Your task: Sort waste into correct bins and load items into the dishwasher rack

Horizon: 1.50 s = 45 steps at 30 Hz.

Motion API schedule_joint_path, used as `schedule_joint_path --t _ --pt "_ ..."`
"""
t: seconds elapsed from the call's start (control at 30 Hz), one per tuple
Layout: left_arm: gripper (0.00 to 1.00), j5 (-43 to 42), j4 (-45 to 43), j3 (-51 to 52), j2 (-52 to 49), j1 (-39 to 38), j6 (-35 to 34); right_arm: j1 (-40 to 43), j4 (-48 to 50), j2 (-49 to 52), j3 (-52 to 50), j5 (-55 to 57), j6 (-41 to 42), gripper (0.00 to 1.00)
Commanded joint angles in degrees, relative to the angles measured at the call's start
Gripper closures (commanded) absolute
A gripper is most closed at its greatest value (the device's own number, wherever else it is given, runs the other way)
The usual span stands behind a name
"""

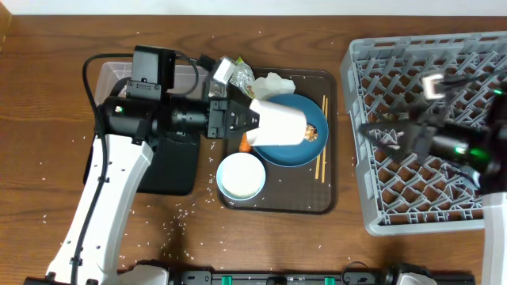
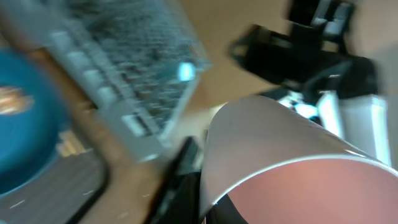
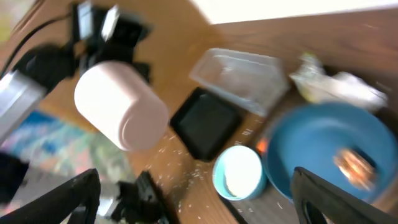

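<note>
My left gripper (image 1: 252, 119) is shut on the rim of a small pink cup (image 1: 279, 120), which hangs on its side above the dark-blue plate (image 1: 305, 146). The left wrist view shows that cup (image 2: 280, 155) large and close, with the gripper (image 2: 211, 208) on its edge. In the right wrist view the pink cup (image 3: 121, 104) is at upper left. My right gripper (image 3: 208, 199) is open and empty, and it hovers (image 1: 388, 134) over the grey dishwasher rack (image 1: 475, 47). A light-blue cup (image 1: 241, 175) and the chopsticks (image 1: 321, 146) are on the brown tray (image 1: 277, 202).
A clear tub (image 1: 115, 75) and a black tray (image 1: 170, 166) are under my left arm. A white tissue (image 1: 277, 81), a wrapper (image 1: 234, 73) and a carrot piece (image 1: 245, 146) are by the plate. A brown food lump (image 3: 353, 165) is on the plate. Rice grains are scattered on the table (image 1: 178, 218).
</note>
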State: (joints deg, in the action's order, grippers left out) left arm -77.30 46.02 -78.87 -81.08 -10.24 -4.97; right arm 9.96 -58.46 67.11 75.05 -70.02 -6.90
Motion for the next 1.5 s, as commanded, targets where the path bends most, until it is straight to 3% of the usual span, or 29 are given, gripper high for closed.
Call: schedule_joint_path --t 0.0,0.47,0.8,0.87,0.97,1.03,1.17,1.47 --pt "0.94 -10.8 -0.5 -0.2 0.0 0.2 1.3 -6.4 3.5 -0.1 0.5 -4.0 -2.6 0.1" --pt "0.94 -12.2 -0.5 -0.2 0.0 0.2 1.3 -26.9 22.4 2.1 0.5 4.0 2.2 0.11" --pt "0.93 -12.0 -1.7 -0.2 0.0 0.2 1.3 -31.5 25.3 3.7 0.5 10.2 3.6 0.37" --pt "0.67 -12.0 -1.9 -0.2 0.0 0.2 1.3 -31.0 26.0 3.2 0.5 10.5 5.5 0.42" --pt "0.57 -11.3 -3.1 -0.2 0.0 0.2 1.3 -29.6 25.7 1.7 0.5 11.0 5.6 0.48" --pt "0.42 -8.5 -3.3 -0.2 0.0 0.2 1.2 -27.9 24.8 0.2 0.5 12.9 6.6 0.48" --pt "0.29 -3.8 -3.7 -0.2 0.0 0.8 -1.3 -21.6 19.2 -2.7 0.5 22.5 11.3 0.47" --pt "0.29 -3.9 -4.6 -0.2 0.0 3.1 -4.3 0.8 -0.3 -4.1 0.5 52.4 19.7 0.48"
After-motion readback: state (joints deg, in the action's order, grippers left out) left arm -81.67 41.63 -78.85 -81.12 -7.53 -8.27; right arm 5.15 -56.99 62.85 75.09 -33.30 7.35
